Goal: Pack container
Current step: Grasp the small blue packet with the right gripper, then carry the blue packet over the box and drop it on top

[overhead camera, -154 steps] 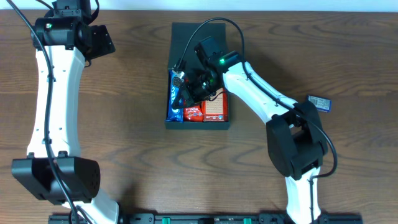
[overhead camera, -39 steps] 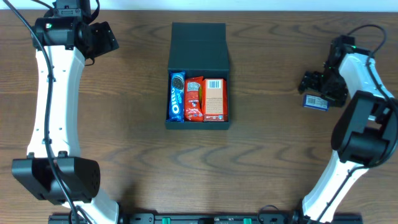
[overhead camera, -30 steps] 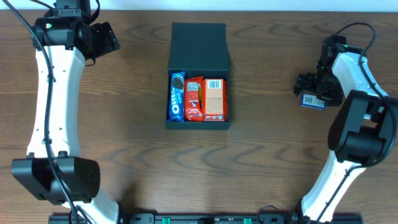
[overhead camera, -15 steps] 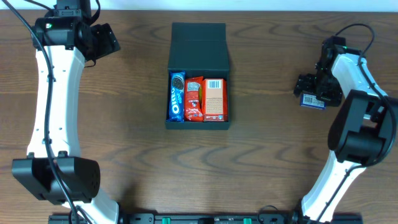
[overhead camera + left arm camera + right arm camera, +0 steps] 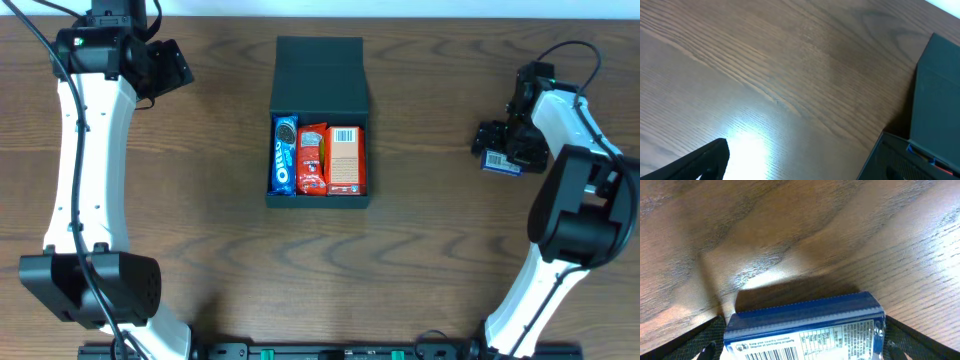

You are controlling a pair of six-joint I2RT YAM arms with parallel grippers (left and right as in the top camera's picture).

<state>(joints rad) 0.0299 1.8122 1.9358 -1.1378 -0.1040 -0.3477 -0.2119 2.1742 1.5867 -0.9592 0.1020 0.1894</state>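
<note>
The black container (image 5: 318, 196) sits mid-table with its flap lid (image 5: 320, 65) lying open behind it. Inside, side by side, are a blue Oreo packet (image 5: 284, 154), a red packet (image 5: 311, 158) and an orange carton (image 5: 345, 158). At the far right a blue packet (image 5: 503, 162) lies on the table. My right gripper (image 5: 503, 148) is down over it, open. In the right wrist view the blue packet (image 5: 805, 325) fills the gap between the fingers (image 5: 707, 340). My left gripper (image 5: 168, 64) hangs open at the far left, holding nothing. Its view shows the container's lid (image 5: 939, 90).
Bare brown wood table (image 5: 200, 220) lies all around the container. The white left arm (image 5: 90, 150) runs along the left side, the right arm (image 5: 585, 200) along the right edge. The table's back edge (image 5: 420, 18) lies just behind the lid.
My right gripper has left the container, swung to the far right and settled a little left and lower over the blue packet. The left arm has not moved.
</note>
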